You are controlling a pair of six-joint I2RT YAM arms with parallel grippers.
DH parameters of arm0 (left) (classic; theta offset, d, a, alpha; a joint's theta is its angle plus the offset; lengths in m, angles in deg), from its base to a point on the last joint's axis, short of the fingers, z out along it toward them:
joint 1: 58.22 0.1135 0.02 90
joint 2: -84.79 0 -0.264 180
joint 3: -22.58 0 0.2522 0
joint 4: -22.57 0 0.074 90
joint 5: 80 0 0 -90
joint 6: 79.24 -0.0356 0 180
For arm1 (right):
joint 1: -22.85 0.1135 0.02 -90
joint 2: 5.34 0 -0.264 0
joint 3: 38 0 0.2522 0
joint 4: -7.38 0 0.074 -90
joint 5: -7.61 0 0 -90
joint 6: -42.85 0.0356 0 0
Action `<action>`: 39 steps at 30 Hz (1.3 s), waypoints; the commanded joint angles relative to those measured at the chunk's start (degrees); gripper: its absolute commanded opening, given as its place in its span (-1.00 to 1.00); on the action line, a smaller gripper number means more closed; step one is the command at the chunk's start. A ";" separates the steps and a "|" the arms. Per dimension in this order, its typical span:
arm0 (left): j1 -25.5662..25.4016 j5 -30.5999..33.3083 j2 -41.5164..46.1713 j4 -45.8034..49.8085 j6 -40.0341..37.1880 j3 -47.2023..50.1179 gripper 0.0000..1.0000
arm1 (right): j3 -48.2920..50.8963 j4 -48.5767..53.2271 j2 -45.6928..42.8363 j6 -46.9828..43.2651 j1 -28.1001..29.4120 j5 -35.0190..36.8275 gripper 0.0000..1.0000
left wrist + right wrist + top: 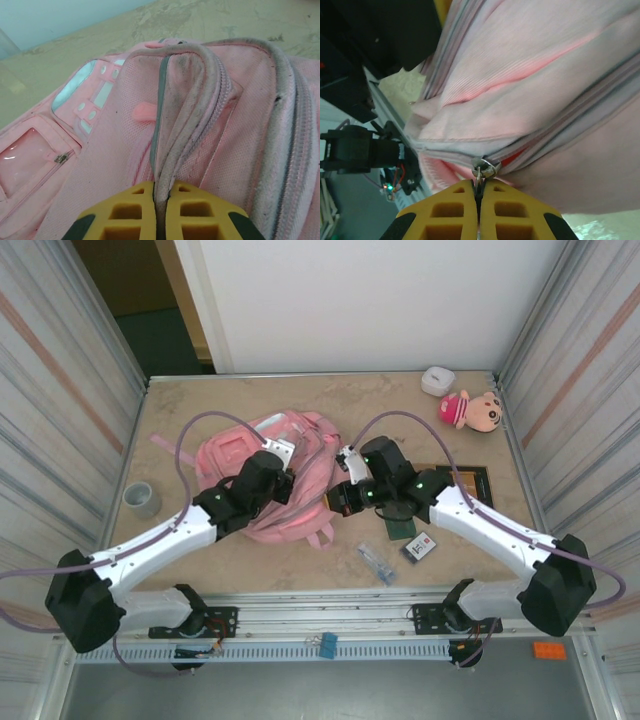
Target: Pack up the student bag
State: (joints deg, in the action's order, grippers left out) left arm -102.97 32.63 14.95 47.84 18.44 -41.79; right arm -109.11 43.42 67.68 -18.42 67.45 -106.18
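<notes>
1. Yellow ribbed fingers of the left hand (160,194) pinch a grubby, piped zip seam of the student bag (312,480).
2. Right hand (479,189) is clamped on the bag's metal zipper pull (482,169).
3. Soft pink fabric bag lies mid-tabletop (200,410), which is marbled beige.
4. Plush doll (472,410) and tape roll (142,499) sit well apart from the bag.

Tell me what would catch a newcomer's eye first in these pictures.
The big pink student bag lies crumpled at the centre of the top view. The left hand is shut on the bag's piped rim, and the right hand pinches its metal zipper pull. A pink-hatted plush doll lies near the far right corner.
</notes>
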 commanded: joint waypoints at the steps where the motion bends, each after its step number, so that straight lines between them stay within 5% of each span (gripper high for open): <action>1: 0.47 6.60 -2.56 1.65 4.99 -3.17 -1.00 | -2.58 -1.69 0.12 6.19 4.20 -1.45 -1.00; 15: 0.45 4.67 -7.71 -1.89 6.55 -6.94 -1.00 | -0.25 -12.15 2.49 17.18 11.12 2.60 -0.99; 18: 0.45 1.49 -6.18 -5.18 2.63 -4.89 -1.00 | 1.44 -12.88 0.89 17.63 10.24 4.71 -0.73; 23: 1.95 -12.40 -2.12 -12.88 -7.30 0.88 -1.00 | 5.59 -13.56 -4.10 22.58 3.58 3.76 0.05; 26: 5.57 -23.30 0.23 -14.22 -9.67 3.17 -1.00 | 7.96 -15.49 -6.30 26.10 -0.64 0.90 0.34; 39: 13.96 -46.85 5.17 -15.11 -19.18 6.31 -1.00 | 10.45 -21.64 -2.73 40.56 -4.16 2.59 0.49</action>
State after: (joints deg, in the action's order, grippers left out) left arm -89.72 -5.29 17.57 38.55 2.77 -34.80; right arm -99.31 23.82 63.81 17.36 62.77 -105.52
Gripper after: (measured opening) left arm 0.067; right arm 0.745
